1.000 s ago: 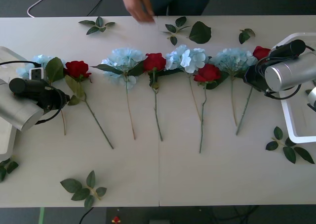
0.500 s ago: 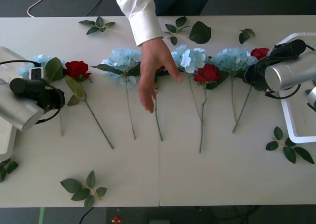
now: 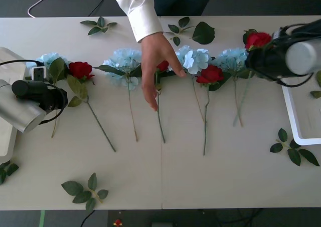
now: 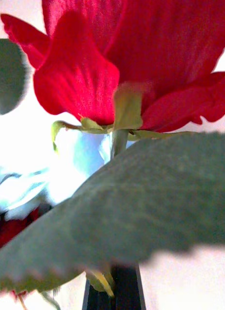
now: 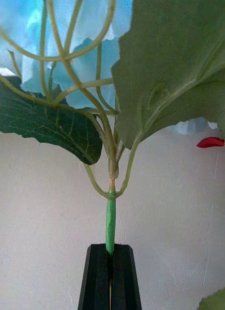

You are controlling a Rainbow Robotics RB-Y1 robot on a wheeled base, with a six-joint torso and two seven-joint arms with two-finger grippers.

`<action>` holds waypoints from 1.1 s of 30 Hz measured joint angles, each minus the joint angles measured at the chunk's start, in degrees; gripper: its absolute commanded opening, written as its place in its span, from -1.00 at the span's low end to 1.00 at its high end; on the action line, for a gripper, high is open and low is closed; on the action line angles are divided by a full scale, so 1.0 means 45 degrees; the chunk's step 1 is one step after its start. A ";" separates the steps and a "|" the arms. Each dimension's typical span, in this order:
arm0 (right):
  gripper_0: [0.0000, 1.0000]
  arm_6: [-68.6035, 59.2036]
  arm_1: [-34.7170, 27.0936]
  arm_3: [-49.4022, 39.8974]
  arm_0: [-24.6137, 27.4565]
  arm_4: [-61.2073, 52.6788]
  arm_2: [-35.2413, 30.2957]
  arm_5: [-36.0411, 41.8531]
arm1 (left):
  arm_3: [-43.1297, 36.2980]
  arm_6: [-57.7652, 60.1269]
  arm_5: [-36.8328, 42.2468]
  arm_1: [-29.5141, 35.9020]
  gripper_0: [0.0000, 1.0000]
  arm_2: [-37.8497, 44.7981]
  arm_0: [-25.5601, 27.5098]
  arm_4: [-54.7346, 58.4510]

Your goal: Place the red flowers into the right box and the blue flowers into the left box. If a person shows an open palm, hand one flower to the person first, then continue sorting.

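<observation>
- Right gripper (image 4: 112,290) clenched on a red rose (image 3: 258,38) by the stem just under the bloom; in the front view it sits at about 2 o'clock of the table (image 3: 165,177), bloom lifted near the far edge.
- Left gripper (image 5: 111,276) clenched on the green stem of a blue hydrangea (image 3: 47,60) at 9 o'clock; black fingers pressed together around the stem below the leaf fork.
- A person's open hand (image 3: 158,66), white sleeve, reaches in from 12 o'clock, fingers spread, over the middle rose in the row.
- Step in hand, my read: the hand is palm down, not held out for a flower, so the held rose goes to the right box.
- To do it well: bring the held rose over the right tray at 3 o'clock, stem low and bloom clear of the neighbouring hydrangea heads; let go only once it is over the tray. Keep the left arm still so the stems don't tangle.
- Risk: the big leaf across the right wrist view hides the grip point, so slip is hard to judge.
- Rose look: deep-red petals, pale green sepals, thin stem, one broad toothed leaf.
- Hydrangea look: fluffy pale-blue cluster, branching pale stalks, large veined green leaves.
- Right box (image 3: 293,122), white rimmed tray, at 3 o'clock, partly cut off.
- Other roses and hydrangeas lie in a row across the table, stems toward 6 o'clock.
</observation>
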 measured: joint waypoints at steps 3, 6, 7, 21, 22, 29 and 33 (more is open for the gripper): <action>-1.00 0.1802 -0.0277 -0.1215 0.1113 -0.0230 -0.1177 0.0054 | -0.0076 0.0000 0.0063 -0.0009 -1.00 0.0199 -0.0011 -0.0023; -1.00 0.2058 -0.0458 -0.2655 0.2423 -0.0252 -0.2380 0.0066 | -0.0584 0.0000 0.1252 -0.0011 -1.00 0.0678 -0.0022 -0.0023; -1.00 0.2115 -0.0477 -0.3191 0.2924 -0.0255 -0.2815 0.0067 | -0.0856 0.0000 0.1758 -0.0011 -1.00 0.0880 -0.0023 -0.0022; -1.00 0.4984 -0.0507 -0.9805 0.9557 -0.0768 -0.5599 -0.5802 | -0.3012 -0.0001 0.4428 0.0002 -1.00 0.2487 -0.0033 0.0806; -1.00 0.5199 -0.0507 -1.0098 0.9692 -0.0800 -0.5565 -0.6115 | -0.3012 -0.0001 0.4434 0.0002 -1.00 0.2487 -0.0033 0.0808; -1.00 0.5686 -0.0509 -1.0941 0.9437 -0.0860 -0.3905 -0.9251 | -0.3015 -0.0001 0.4452 0.0002 -1.00 0.2487 -0.0033 0.0867; -1.00 0.5722 -0.0511 -1.0941 0.8496 -0.0729 -0.2530 -1.0011 | -0.3015 -0.0001 0.4465 0.0003 -1.00 0.2487 -0.0034 0.0881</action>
